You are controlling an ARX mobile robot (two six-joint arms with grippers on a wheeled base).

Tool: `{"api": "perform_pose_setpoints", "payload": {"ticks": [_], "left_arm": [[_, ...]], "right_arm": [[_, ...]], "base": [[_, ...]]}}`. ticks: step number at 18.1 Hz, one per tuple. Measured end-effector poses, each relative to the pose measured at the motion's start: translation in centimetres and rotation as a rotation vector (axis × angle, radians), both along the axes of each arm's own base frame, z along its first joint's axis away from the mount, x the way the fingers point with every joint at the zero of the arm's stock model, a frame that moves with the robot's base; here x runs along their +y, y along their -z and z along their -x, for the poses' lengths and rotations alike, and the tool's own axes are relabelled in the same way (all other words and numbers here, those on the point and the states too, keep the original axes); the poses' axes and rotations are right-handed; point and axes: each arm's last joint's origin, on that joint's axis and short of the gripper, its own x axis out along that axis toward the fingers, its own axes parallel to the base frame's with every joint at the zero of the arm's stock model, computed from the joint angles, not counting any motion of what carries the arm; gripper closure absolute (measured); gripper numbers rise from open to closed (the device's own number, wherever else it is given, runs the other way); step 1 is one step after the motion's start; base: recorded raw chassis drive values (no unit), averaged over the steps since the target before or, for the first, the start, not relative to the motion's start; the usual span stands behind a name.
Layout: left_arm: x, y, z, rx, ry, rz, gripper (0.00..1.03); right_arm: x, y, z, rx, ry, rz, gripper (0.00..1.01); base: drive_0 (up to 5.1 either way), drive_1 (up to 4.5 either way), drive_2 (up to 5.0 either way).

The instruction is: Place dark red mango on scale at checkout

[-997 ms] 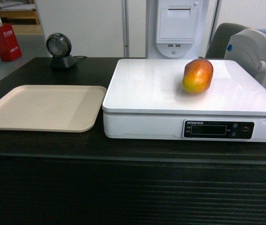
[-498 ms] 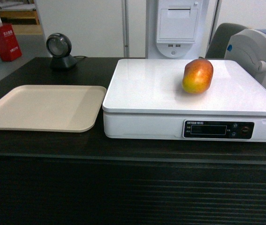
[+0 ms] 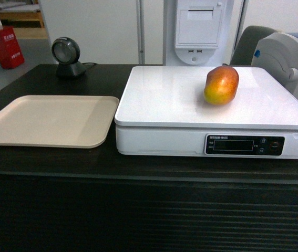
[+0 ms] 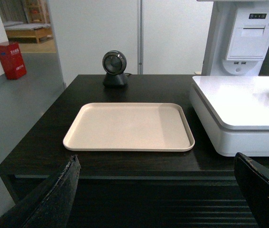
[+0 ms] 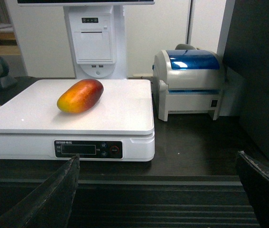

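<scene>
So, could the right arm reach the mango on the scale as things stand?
Probably yes. The right gripper is open and held back from the counter, and nothing stands between it and the mango, which lies alone on the scale.

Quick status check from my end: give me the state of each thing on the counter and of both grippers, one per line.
dark red mango: lying on its side on the scale, free of both grippers.
scale: on the checkout, bearing the mango; display dark.
beige tray: flat, nothing on it.
checkout: holds tray, scale, scanner.
scanner: upright at the back.
left gripper: open, holding nothing.
right gripper: open, holding nothing.
</scene>
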Motion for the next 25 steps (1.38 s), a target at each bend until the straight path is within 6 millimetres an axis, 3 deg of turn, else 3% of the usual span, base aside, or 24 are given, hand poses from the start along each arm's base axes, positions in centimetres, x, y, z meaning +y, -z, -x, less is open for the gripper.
{"api": "perform_pose_setpoints", "payload": {"ticks": [25], "left_arm": [[0.00, -0.01, 0.00, -0.001, -0.001, 0.001, 0.05]], "right_arm": [[0.00, 0.00, 0.00, 0.000, 0.000, 0.002, 0.03]], "base": [[0.0, 0.00, 0.0]]}}
